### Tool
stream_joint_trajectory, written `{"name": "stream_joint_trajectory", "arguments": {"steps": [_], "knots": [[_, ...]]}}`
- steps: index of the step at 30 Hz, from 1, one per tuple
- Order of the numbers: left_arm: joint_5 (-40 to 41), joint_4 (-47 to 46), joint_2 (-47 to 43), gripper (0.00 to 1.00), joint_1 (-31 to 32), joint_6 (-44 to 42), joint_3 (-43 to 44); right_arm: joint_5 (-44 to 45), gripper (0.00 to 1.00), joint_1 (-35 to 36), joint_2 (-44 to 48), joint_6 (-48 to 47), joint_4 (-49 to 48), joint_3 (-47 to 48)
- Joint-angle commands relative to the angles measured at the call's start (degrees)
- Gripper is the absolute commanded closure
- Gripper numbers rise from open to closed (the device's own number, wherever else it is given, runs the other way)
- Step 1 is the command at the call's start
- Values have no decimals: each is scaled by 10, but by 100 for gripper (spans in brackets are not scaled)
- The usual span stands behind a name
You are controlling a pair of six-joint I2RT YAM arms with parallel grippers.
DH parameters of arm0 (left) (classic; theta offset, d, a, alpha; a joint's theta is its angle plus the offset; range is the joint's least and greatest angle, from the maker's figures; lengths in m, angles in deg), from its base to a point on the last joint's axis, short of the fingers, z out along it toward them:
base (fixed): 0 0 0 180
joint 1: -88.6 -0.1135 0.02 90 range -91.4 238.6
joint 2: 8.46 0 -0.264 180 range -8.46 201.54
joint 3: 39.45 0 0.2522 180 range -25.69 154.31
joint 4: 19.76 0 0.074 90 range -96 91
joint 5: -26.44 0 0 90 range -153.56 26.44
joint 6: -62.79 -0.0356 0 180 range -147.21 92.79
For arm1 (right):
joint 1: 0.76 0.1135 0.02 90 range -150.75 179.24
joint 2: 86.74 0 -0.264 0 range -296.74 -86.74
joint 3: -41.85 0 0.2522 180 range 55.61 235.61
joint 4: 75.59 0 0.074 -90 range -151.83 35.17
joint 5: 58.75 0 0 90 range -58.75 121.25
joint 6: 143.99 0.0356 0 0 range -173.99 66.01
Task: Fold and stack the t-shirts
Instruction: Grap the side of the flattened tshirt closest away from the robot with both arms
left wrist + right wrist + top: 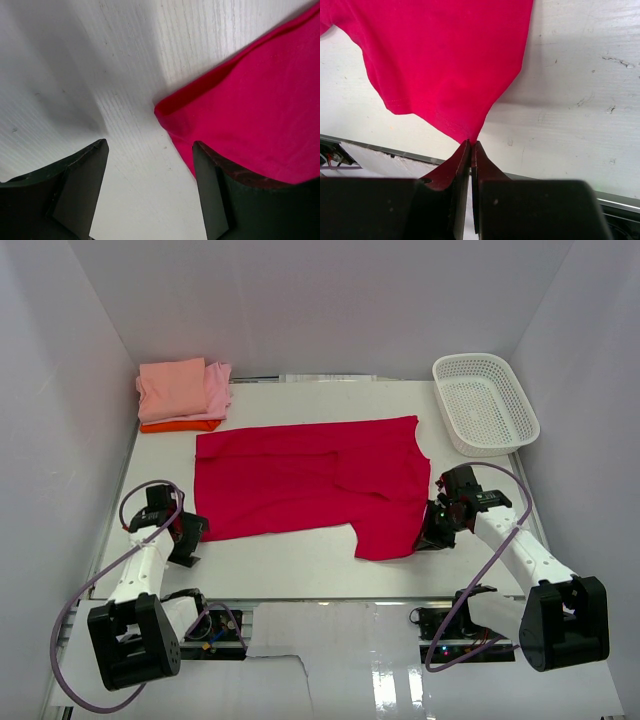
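The large crimson-red t-shirt [300,480] lies spread across the white table, partly folded. My right gripper [432,530] is shut on the shirt's near right corner; in the right wrist view the cloth [445,55] runs into the closed fingertips [471,142]. My left gripper [190,540] is open and empty, low over the table at the shirt's near left corner [250,115]. That corner lies just ahead of the gap between its fingers [150,145], by the right finger. A folded salmon-pink shirt [172,388] lies on a light pink one [220,388] and an orange one [180,426] at the back left.
A white plastic lattice basket [485,402] stands at the back right. White walls close in the table on the left, right and back. The table's near edge [320,598] runs just in front of both grippers.
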Motion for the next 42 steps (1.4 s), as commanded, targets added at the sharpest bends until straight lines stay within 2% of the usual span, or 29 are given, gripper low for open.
{"name": "stream_joint_trajectory", "arguments": {"steps": [1, 17, 24, 27, 29, 34, 37, 39, 42], "knots": [[14, -38, 9, 21, -4, 25, -9, 7, 92, -1, 2, -9, 19, 25], [10, -123, 33, 32, -4, 36, -37, 13, 92, -1, 6, -13, 24, 26], [0, -144, 41, 47, -4, 38, -46, 14, 92, -1, 6, -13, 23, 27], [2, -145, 43, 56, -4, 44, -53, 16, 92, -1, 6, -14, 25, 28], [0, -145, 43, 65, -4, 45, -54, 17, 92, -1, 6, -15, 27, 32], [-8, -132, 41, 76, -4, 40, -49, 17, 92, -1, 6, -17, 34, 38], [-20, -104, 36, 88, -4, 38, -42, 14, 92, -1, 7, -20, 52, 55], [-29, -81, 34, 100, -4, 34, -35, 11, 92, -2, 10, -20, 65, 76], [-51, -56, 19, 100, -4, 29, -25, 8, 92, -2, 15, -20, 83, 109]]}}
